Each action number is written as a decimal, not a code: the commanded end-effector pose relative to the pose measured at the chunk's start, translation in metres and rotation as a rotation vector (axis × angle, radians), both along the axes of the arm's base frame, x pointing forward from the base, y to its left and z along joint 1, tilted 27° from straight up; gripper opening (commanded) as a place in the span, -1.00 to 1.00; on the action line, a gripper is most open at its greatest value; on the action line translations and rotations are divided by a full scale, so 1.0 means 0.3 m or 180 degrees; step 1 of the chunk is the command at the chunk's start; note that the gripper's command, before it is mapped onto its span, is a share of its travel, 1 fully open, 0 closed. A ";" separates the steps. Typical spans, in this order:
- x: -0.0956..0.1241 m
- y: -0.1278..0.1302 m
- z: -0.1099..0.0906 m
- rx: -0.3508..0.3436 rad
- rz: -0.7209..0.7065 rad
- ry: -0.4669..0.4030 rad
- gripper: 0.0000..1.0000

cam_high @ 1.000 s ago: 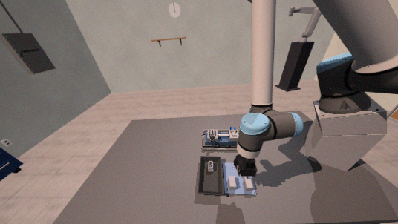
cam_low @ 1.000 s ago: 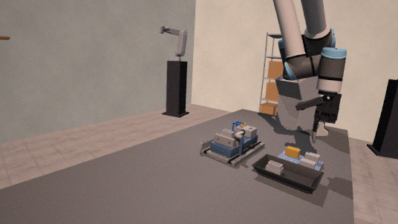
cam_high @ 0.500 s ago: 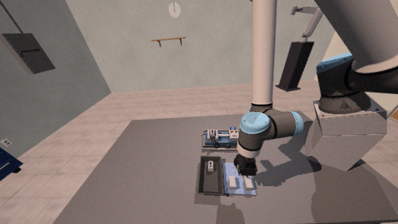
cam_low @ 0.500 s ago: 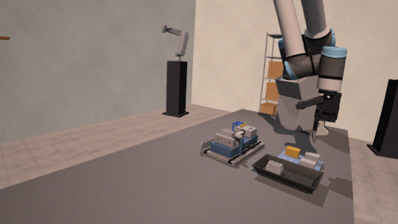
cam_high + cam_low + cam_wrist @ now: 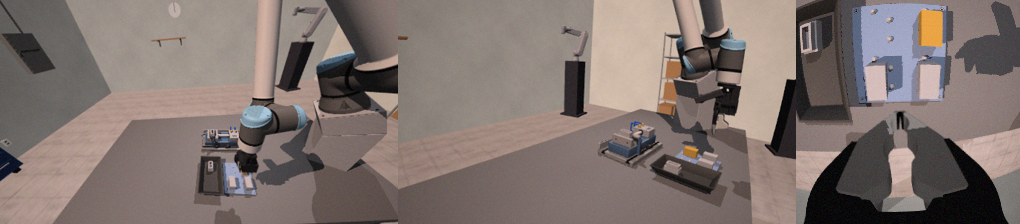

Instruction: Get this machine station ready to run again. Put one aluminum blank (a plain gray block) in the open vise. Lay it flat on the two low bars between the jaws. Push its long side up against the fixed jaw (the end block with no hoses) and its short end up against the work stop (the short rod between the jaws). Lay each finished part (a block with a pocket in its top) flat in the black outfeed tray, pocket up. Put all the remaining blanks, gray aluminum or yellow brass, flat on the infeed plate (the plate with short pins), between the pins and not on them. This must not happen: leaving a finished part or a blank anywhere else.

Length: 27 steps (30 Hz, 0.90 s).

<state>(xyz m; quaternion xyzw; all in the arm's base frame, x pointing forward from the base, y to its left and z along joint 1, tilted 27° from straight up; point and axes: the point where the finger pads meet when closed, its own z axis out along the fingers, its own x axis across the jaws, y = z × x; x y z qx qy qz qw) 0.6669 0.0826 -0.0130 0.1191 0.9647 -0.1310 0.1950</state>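
My gripper (image 5: 716, 130) (image 5: 900, 112) is shut and empty, above the table beyond the infeed plate's edge in the wrist view. The blue infeed plate (image 5: 906, 40) carries a yellow brass blank (image 5: 690, 152) (image 5: 931, 28) and two gray blanks, one at the left (image 5: 232, 182) (image 5: 876, 82) and one at the right (image 5: 248, 182) (image 5: 929, 81). Pins show close to them. A finished part (image 5: 210, 165) (image 5: 673, 167) (image 5: 810, 38) lies in the black outfeed tray (image 5: 715, 182) (image 5: 845, 75), pocket up. The vise (image 5: 220, 142) (image 5: 621, 148) stands behind; I cannot tell what lies between its jaws.
The hosed jaw (image 5: 233, 136) (image 5: 644, 130) is opposite the fixed jaw (image 5: 211, 133) (image 5: 623, 139). The tray's raised wall runs beside the infeed plate. The robot pedestal (image 5: 345, 130) stands to the right in the top view.
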 end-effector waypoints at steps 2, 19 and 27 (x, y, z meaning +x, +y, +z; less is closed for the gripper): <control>-0.018 0.017 0.050 0.0000 0.0001 -0.0002 -1.00; -0.043 0.039 0.114 0.0000 0.0001 -0.0002 -1.00; -0.025 0.036 0.121 0.0001 0.0001 -0.0003 -1.00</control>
